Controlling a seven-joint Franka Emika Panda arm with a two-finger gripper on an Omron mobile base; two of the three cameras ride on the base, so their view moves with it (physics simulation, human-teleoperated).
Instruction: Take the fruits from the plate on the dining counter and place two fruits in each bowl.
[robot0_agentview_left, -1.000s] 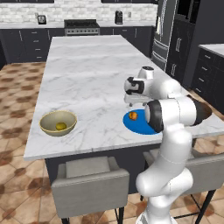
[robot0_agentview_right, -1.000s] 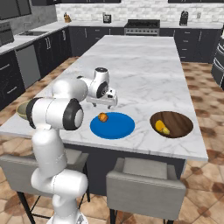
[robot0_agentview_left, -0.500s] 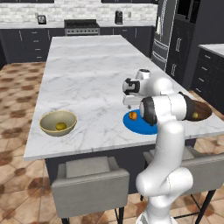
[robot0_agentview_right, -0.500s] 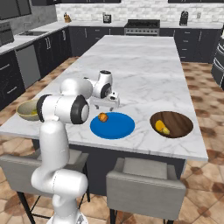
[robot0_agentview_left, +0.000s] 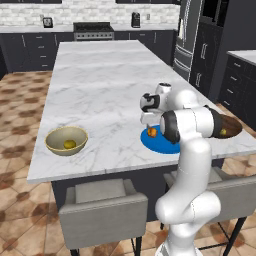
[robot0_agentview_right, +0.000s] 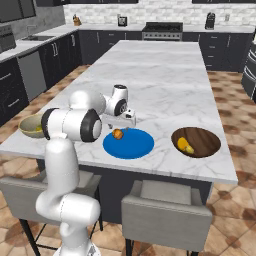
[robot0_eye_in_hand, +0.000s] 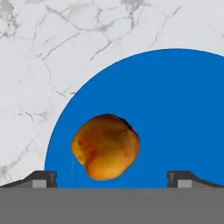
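Fingers (robot0_eye_in_hand: 111, 177) spread wide, gripping nothing, poised right over the reddish-orange fruit (robot0_eye_in_hand: 106, 146) on the blue plate (robot0_eye_in_hand: 175, 109).

Surface: the dining counter (robot0_agentview_left: 100, 85), a long white island with grey veins, runs up the middle of both base views.
Blue plate (robot0_agentview_right: 134, 146): flat on the marble near the lower edge, centre of the right base view.
Tan bowl (robot0_agentview_left: 60, 145): on the marble, lower left of the left base view, well apart from the plate.
Dark brown bowl (robot0_agentview_right: 202, 137): on the marble, right of the plate in the right base view, near it but not touching.
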